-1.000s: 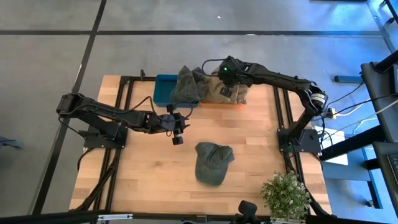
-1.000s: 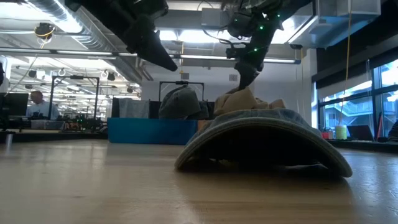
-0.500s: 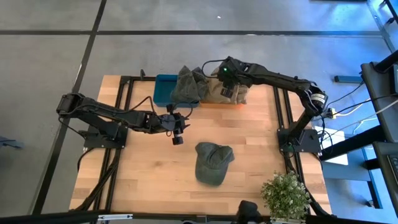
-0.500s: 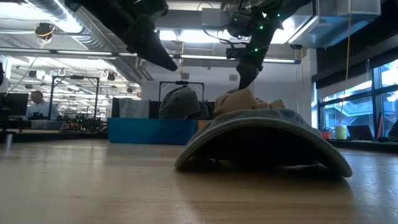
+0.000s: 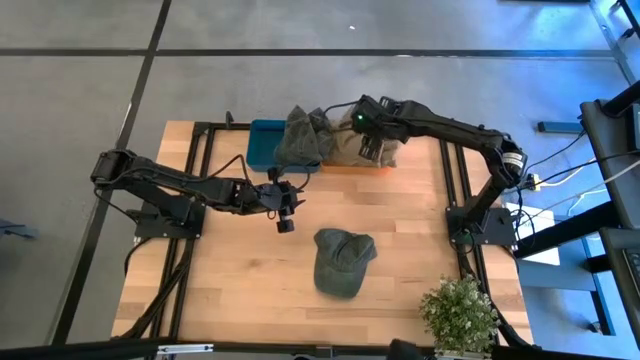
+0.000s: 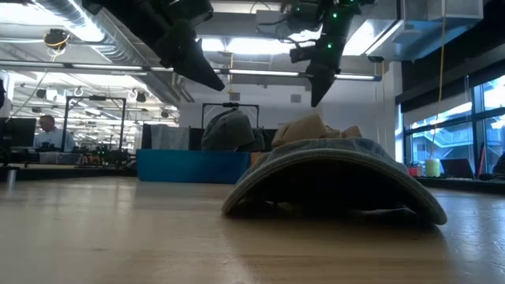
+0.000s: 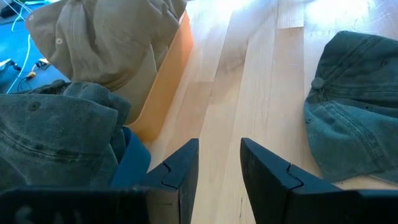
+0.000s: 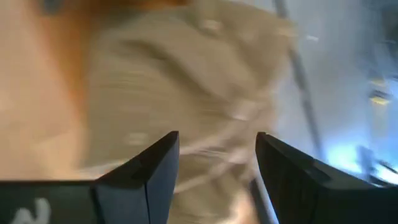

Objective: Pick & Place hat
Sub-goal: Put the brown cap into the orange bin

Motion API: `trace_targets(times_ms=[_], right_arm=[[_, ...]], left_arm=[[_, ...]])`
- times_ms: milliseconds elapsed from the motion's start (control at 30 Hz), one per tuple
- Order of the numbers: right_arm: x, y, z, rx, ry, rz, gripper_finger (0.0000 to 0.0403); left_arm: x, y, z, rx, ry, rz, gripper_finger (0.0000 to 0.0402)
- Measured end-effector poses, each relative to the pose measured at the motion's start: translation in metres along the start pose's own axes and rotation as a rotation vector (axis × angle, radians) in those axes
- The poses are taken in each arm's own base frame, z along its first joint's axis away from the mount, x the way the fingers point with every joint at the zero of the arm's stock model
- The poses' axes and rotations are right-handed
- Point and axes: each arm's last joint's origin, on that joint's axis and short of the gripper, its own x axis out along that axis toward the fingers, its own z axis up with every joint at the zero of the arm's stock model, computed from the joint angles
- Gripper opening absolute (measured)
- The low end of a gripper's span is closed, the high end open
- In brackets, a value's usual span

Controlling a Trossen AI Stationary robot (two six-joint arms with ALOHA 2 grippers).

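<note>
A dark green hat [image 5: 343, 262] lies crown up on the wooden table, near its front middle; it fills the foreground of the low view [image 6: 331, 177]. A tan hat [image 5: 345, 148] rests in an orange bin [image 7: 165, 93] at the far edge. My right gripper [image 5: 368, 148] hangs open just above the tan hat [image 8: 186, 81], touching nothing. A grey-green hat [image 5: 298, 138] sits on a blue bin [image 5: 262, 145]. My left gripper [image 5: 285, 222] stands open above the bare table, left of the dark green hat [image 7: 351, 130].
A potted plant [image 5: 460, 315] stands at the table's near right corner. The two bins line the far edge. Bare wood lies between the bins and the dark green hat and along the table's left side.
My right gripper has risen off the top of the tan hat and now hangs clear above it. The tan hat stays in the orange bin.
</note>
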Motion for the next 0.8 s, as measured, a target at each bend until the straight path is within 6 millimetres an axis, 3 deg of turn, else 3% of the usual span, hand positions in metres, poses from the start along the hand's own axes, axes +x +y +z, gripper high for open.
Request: trace_targets(times_ms=[167,500,667,800], right_arm=[[0.012,0.025,-0.008,-0.042,0.007,0.196,0.0213],[0.020,0.041,-0.018,-0.039,0.047,0.173,0.0213],[0.031,0.043,-0.025,-0.045,0.072,0.082,0.0213],[0.032,0.037,-0.027,-0.045,0.103,-0.089,0.0213]], left_arm=[[0.000,0.000,0.000,0.000,0.000,-0.001,0.0114],[0.000,0.000,0.000,0.002,0.005,-0.001,0.0114],[0.000,0.000,0.000,0.002,0.005,-0.001,0.0114],[0.000,0.000,0.000,0.002,0.003,-0.001,0.0114]])
